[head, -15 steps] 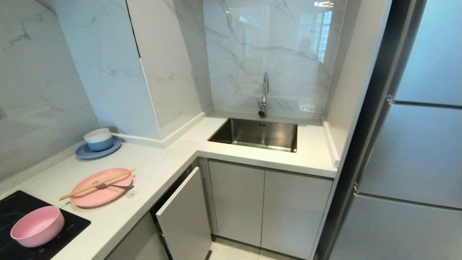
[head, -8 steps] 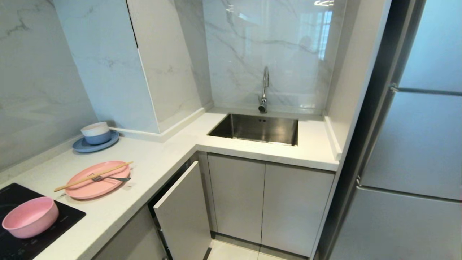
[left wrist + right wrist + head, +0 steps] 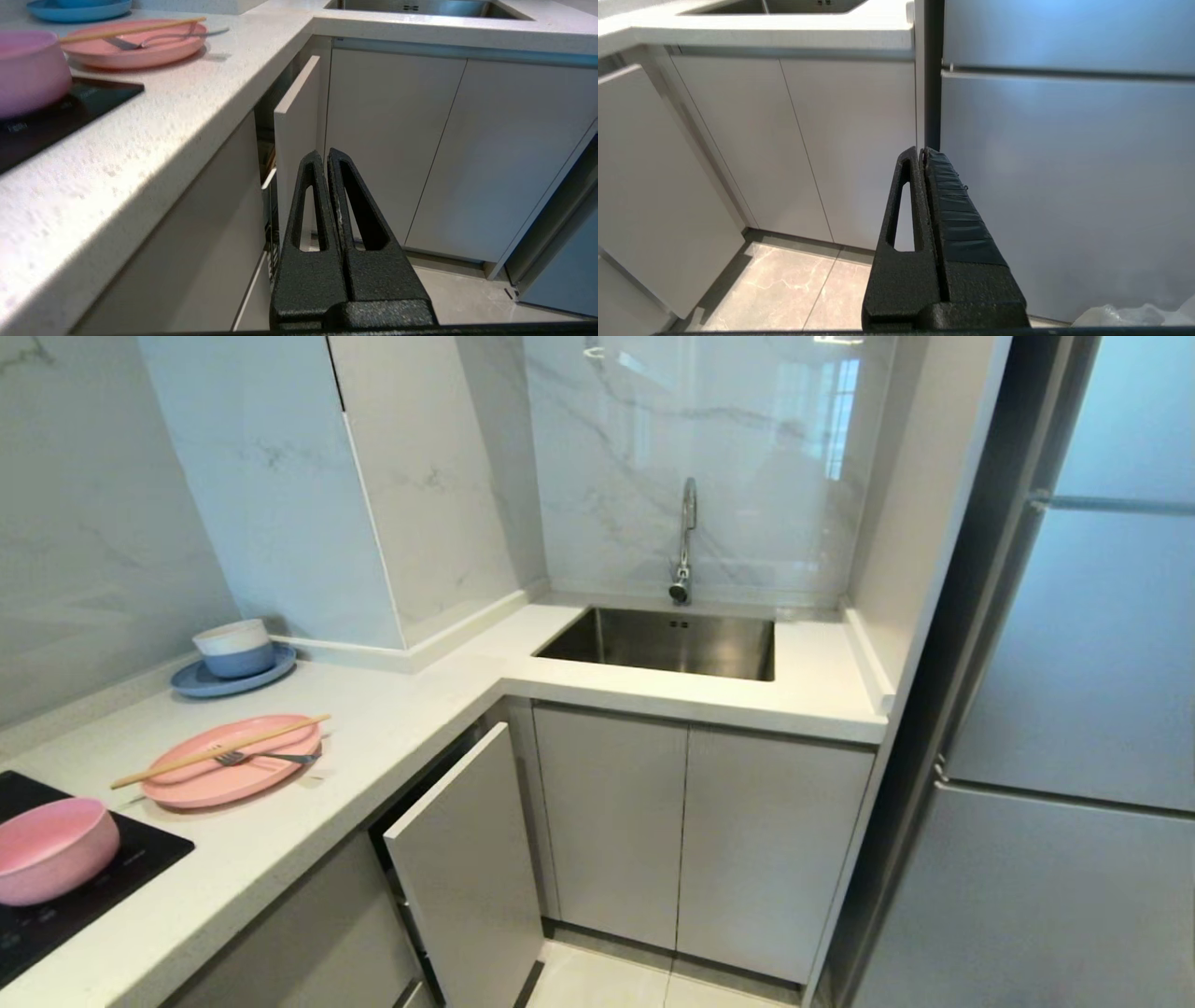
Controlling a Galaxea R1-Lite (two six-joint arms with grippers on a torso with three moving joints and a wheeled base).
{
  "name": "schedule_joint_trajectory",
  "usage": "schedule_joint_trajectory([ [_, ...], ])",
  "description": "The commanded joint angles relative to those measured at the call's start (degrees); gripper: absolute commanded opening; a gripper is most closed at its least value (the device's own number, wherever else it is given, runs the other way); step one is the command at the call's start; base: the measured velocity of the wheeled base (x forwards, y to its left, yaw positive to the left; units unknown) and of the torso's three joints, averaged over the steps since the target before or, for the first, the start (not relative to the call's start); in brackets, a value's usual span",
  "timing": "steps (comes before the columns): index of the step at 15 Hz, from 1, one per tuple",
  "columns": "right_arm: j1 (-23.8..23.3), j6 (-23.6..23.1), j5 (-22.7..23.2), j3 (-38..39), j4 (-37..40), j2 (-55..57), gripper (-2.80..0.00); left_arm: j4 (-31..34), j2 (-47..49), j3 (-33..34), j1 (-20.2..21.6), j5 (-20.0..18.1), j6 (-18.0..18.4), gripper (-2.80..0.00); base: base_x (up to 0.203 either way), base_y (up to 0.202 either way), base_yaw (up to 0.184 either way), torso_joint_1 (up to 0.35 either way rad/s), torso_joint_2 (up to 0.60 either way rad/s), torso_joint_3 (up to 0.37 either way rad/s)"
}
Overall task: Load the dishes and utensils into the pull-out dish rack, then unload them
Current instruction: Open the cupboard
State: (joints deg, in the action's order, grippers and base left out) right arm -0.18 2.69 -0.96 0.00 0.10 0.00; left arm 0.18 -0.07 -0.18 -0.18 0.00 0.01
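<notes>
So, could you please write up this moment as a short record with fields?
plate: pink plate on the counter
utensils: chopsticks and fork lying across the plate
bowl: pink bowl on the black cooktop
rack: pale front panel partly pulled out; basket mostly hidden
left claw: shut, empty, low before the panel
right claw: shut, empty, facing the fridge
</notes>
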Motion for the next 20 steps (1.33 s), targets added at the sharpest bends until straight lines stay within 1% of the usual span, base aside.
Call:
schedule_joint_trajectory([
  [1,0.01,-0.05,0.00,0.09,-0.01,0.00,-2.80,-0.01,-0.10,0.01,0.01,0.00,-0.01,-2.80,0.000,0.000,0.000,-0.229,0.53,0.300],
  [12,0.01,-0.06,0.00,0.09,-0.01,0.00,-2.80,-0.01,-0.10,0.01,0.01,0.00,0.04,-2.80,0.000,0.000,0.000,-0.203,0.50,0.304],
  [15,0.01,-0.08,0.00,0.09,-0.01,0.00,-2.80,-0.01,-0.10,0.01,0.01,0.00,0.00,-2.80,0.000,0.000,0.000,-0.066,0.19,0.119],
  [20,0.01,-0.06,0.00,0.09,-0.01,0.00,-2.80,-0.01,-0.10,0.01,0.01,0.00,-0.01,-2.80,0.000,0.000,0.000,-0.005,0.02,0.012],
])
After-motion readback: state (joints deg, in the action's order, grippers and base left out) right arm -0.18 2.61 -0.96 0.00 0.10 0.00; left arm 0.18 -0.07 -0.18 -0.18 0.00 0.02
